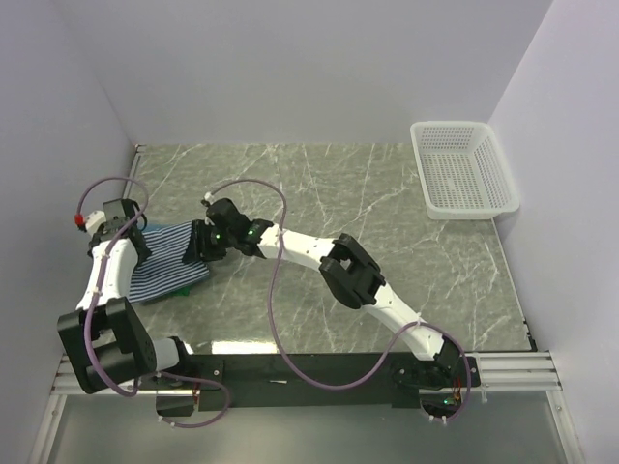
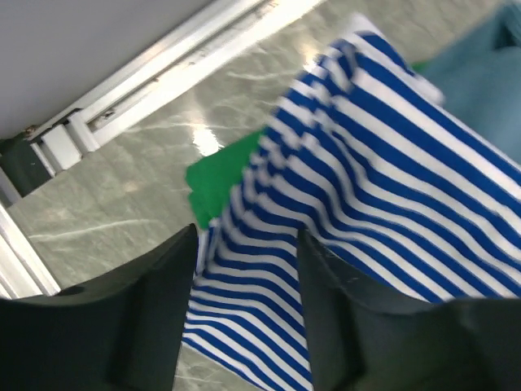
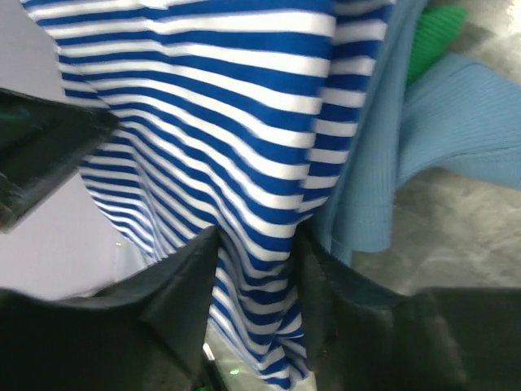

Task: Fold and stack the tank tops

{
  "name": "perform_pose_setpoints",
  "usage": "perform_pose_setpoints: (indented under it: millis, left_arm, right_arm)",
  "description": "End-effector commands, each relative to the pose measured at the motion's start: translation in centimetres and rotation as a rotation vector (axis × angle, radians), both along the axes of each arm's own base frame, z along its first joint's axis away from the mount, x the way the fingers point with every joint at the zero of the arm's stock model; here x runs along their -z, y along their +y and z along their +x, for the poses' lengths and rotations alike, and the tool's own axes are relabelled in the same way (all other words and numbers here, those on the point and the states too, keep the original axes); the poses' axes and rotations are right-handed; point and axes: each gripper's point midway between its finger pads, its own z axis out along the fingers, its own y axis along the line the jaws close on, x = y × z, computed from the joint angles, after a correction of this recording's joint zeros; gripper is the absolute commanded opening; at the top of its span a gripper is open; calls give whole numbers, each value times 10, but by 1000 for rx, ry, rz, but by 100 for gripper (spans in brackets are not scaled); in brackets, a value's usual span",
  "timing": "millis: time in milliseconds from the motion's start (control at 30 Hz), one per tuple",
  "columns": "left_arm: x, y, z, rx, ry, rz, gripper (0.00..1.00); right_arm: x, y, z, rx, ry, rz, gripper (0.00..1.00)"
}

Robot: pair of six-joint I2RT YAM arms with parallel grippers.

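Observation:
The navy-and-white striped tank top (image 1: pixel 164 263) lies at the table's left, on top of the green tank top (image 1: pixel 191 287), whose edge peeks out at the front. The left wrist view shows the striped top (image 2: pixel 383 163) over the green top (image 2: pixel 220 179) and the teal-blue top (image 2: pixel 480 73). My left gripper (image 2: pixel 248 236) hangs over the striped top's left end, jaws apart, cloth lying loose between them. My right gripper (image 3: pixel 258 236) is at its right end, jaws also apart over a fold of the striped top (image 3: pixel 212 98). Beside that fold lie the teal-blue top (image 3: pixel 464 122) and the green top (image 3: pixel 435 41).
A white mesh basket (image 1: pixel 462 169) stands at the back right corner. Grey walls close in on the left, back and right. The pile lies close to the left wall, near the left arm's base (image 1: pixel 102 343).

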Motion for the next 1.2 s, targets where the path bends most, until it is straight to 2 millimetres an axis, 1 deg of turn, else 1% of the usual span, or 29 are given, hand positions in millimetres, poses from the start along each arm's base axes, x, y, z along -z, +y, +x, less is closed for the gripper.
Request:
perform_pose_setpoints:
  millis: [0,67,100,200,300,333,367,400,433,533,567,600,633,667,700,733,767,800,833,867,900,933,967,1000,1033,1067,1100,1133,1167]
  left_arm:
    - [-14,9,0,-59,-92,-2,58]
    - [-24,16,-3,-89,-129,8,64]
    - [-27,17,-4,-94,-137,7,65]
    - [-41,21,-3,-114,-174,18,64]
    - [-63,26,-1,-135,-228,50,62]
    - [-76,27,2,-131,-265,63,60]
    - [-83,27,4,-129,-286,62,59]
    - [-87,26,5,-124,-298,60,59]
    - [-98,26,9,-118,-330,62,58]
    - [-115,15,21,-55,-403,26,58]
    - [-117,5,28,2,-434,-16,58]
    - [-127,-5,38,63,-490,-36,57]
    - [-126,-15,42,109,-510,-62,57]
    - [-130,-25,47,155,-545,-86,57]
    - [-139,-49,55,256,-612,-141,58]
    - [-144,-61,58,286,-650,-162,58]
    - [-148,-76,62,340,-687,-188,59]
    - [-151,-106,65,428,-711,-233,61]
    - [-158,-122,71,472,-750,-260,61]
    - [-159,-140,74,513,-760,-290,60]
    - [-156,-175,76,596,-748,-337,59]
    - [-160,-195,77,633,-762,-363,59]
    - [-163,-213,77,674,-774,-385,59]
    - [-162,-247,72,754,-771,-414,59]
    - [-162,-260,71,770,-779,-412,59]
    - [-165,-275,70,798,-801,-413,59]
    - [-157,-307,59,880,-771,-439,60]
    - [-153,-316,57,905,-765,-418,59]
    - [-153,-329,54,943,-770,-416,59]
  right_arm:
    - [-57,-2,4,-3,-86,105,54]
    - [-68,-9,8,6,-94,108,56]
    - [-80,-12,7,9,-102,119,56]
    - [-101,-23,9,31,-128,122,56]
    - [-116,-38,14,50,-146,124,56]
    - [-120,-42,15,56,-150,131,56]
    - [-113,-50,18,67,-140,117,56]
    - [-127,-56,19,72,-155,137,56]
    - [-133,-60,21,76,-168,149,56]
    - [-146,-84,29,109,-198,154,57]
    - [-151,-97,27,119,-200,149,58]
    - [-158,-107,37,141,-226,161,58]
    - [-163,-116,40,158,-241,163,59]
    - [-171,-132,38,178,-254,162,59]
    - [-174,-147,45,206,-277,156,60]
    - [-178,-158,48,228,-295,153,61]
    - [-186,-178,45,261,-317,149,62]
    - [-187,-190,45,279,-338,133,62]
    - [-191,-205,49,310,-358,121,62]
    - [-199,-225,43,348,-384,113,62]
    - [-199,-239,42,372,-408,86,63]
    - [-203,-252,40,399,-427,74,64]
    - [-212,-271,30,424,-456,81,65]
    - [-209,-288,29,470,-477,39,66]
    - [-194,-302,22,487,-474,1,68]
    - [-213,-319,11,518,-511,33,71]
    - [-210,-331,7,540,-525,15,73]
    - [-191,-342,-1,547,-512,-24,77]
    - [-203,-355,-10,569,-531,-1,79]
